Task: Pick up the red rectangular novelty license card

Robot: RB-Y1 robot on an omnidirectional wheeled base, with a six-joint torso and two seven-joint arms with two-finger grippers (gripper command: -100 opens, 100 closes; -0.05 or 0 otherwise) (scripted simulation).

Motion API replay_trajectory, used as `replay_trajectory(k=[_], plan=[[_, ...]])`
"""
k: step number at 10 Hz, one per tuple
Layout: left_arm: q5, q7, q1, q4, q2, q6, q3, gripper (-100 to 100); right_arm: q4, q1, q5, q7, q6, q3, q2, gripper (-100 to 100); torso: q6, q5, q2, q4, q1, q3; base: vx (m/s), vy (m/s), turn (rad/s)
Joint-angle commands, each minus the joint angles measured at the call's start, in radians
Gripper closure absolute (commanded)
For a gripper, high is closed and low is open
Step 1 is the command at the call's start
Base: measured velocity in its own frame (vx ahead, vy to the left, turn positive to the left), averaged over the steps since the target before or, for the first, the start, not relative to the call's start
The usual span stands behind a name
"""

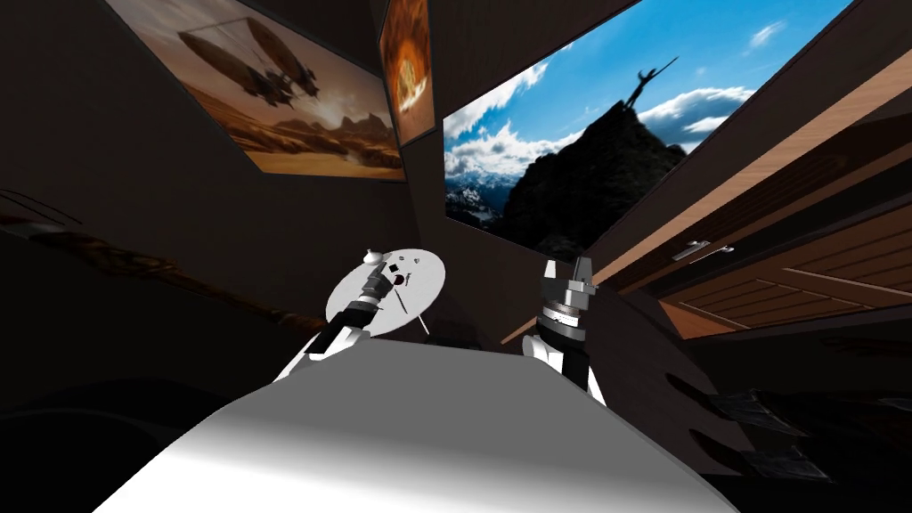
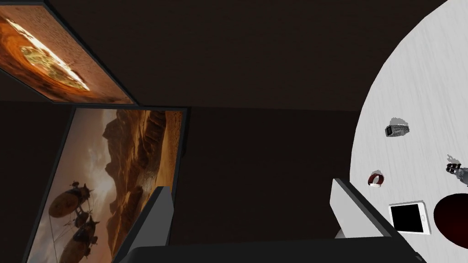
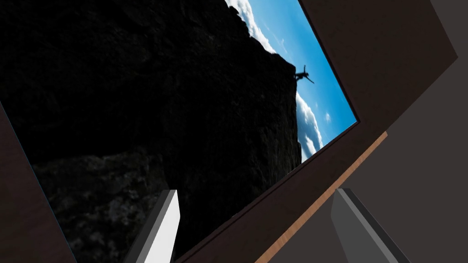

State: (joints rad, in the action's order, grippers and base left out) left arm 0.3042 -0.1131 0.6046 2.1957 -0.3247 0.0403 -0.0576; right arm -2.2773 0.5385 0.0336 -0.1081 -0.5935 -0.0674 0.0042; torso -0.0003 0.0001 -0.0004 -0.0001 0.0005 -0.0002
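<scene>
A round white table stands just ahead of me, and my left arm reaches over its near side. My left gripper is open; in the left wrist view, the left gripper points past the table's edge at a dark wall. A small red item with a white patch lies on the table just beyond one fingertip; I cannot tell whether it is the card. My right gripper is held up beside the table, open and empty, as the right gripper also shows in its wrist view.
Also on the table are a small grey device, a white tablet with a black screen, a dark red round thing and a dark object. A wooden door with a handle is to the right.
</scene>
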Motion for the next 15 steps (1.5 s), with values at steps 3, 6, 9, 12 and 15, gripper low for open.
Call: replay_trajectory(k=[3, 6, 9, 12, 15], plan=[[0.075, 0.005, 0.015, -0.043, -0.055, -0.108, -0.014, -100, 0.000, 0.000, 0.000, 0.000, 0.000, 0.000, 0.000, 0, 0.000, 0.000, 0.000, 0.000, 0.000, 0.000, 0.006, 0.004, -0.114], [0.106, 0.011, 0.022, -0.065, -0.077, -0.167, -0.016, -100, 0.000, 0.000, 0.000, 0.000, 0.000, 0.000, 0.000, 0, 0.000, 0.000, 0.000, 0.000, 0.000, 0.000, 0.007, 0.007, -0.100], [0.168, 0.027, 0.035, -0.110, -0.121, -0.251, -0.018, -100, 0.000, 0.000, 0.000, 0.000, 0.000, 0.000, 0.000, 0, 0.000, 0.000, 0.000, 0.000, 0.000, 0.000, 0.007, 0.011, -0.131], [0.197, 0.036, 0.041, -0.133, -0.143, -0.320, -0.018, -100, 0.000, 0.000, 0.000, 0.000, 0.000, 0.000, 0.000, 0, 0.000, 0.000, 0.000, 0.000, 0.001, 0.000, 0.007, 0.016, -0.130], [0.252, 0.059, 0.052, -0.179, -0.186, -0.411, -0.015, -100, 0.000, 0.000, 0.000, 0.000, 0.000, 0.000, 0.000, 0, 0.000, 0.000, 0.000, 0.000, 0.001, 0.000, 0.008, 0.019, -0.165]])
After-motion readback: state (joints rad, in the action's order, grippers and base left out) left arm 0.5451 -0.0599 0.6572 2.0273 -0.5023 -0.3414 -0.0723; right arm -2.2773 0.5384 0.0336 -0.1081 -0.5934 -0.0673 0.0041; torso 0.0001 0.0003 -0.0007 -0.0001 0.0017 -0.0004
